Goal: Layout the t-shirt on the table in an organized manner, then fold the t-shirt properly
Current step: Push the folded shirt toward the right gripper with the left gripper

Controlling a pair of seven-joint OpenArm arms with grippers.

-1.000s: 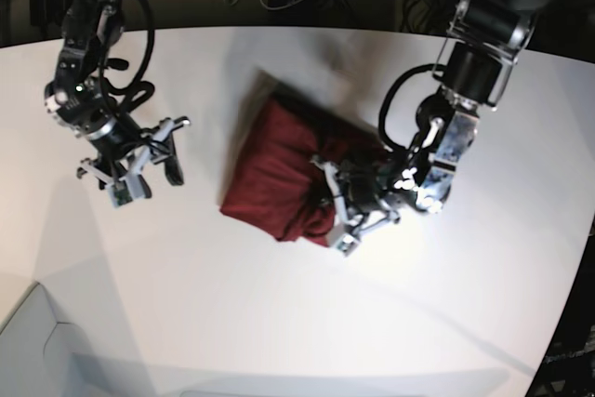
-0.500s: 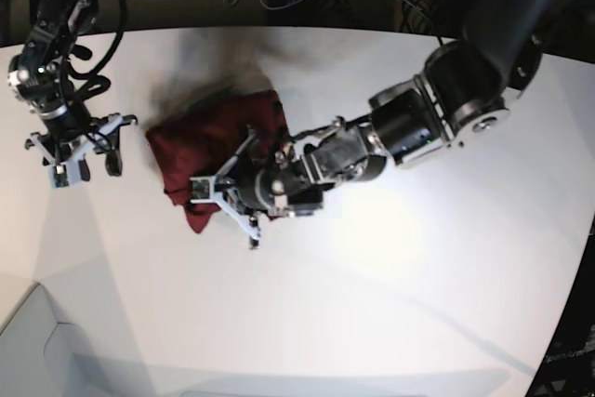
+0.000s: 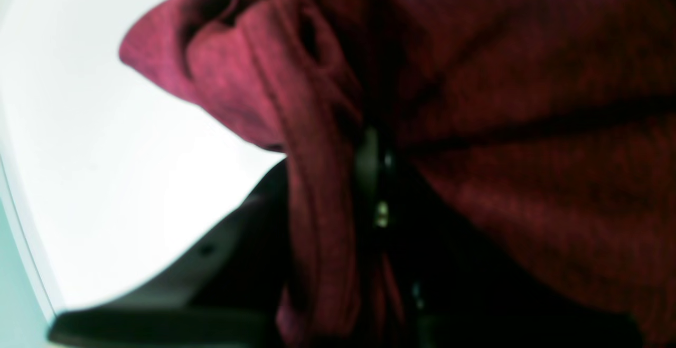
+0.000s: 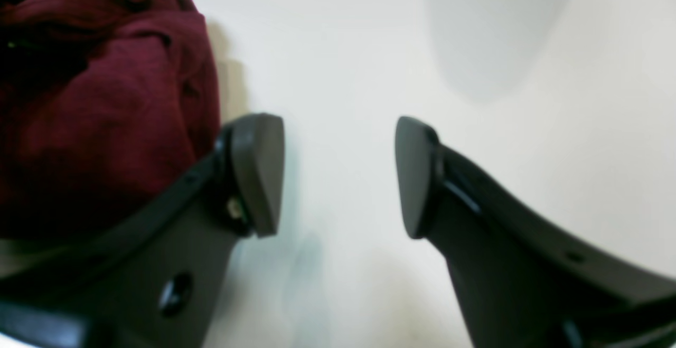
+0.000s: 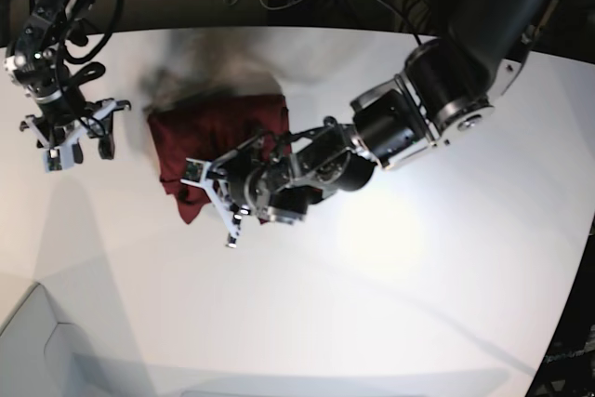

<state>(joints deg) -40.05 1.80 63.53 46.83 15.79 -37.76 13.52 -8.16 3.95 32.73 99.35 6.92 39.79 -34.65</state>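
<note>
Fabric of the t-shirt (image 5: 216, 132) sits bunched on the table (image 5: 390, 304), toward the base view's left. The left gripper (image 5: 223, 202) is clamped on its near edge, fingers together. The right gripper (image 5: 76, 141), fingers apart and empty, hovers just beside the bundle's left side, nearer the free cloth

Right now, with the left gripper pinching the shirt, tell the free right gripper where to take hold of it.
Judging by the base view, take the t-shirt at its bare upper corner facing the right gripper, coming in low over the table from that side. The left gripper is clamped at the opposite, lower edge, so a pull apart there would likely spread the bunched cloth.
</note>
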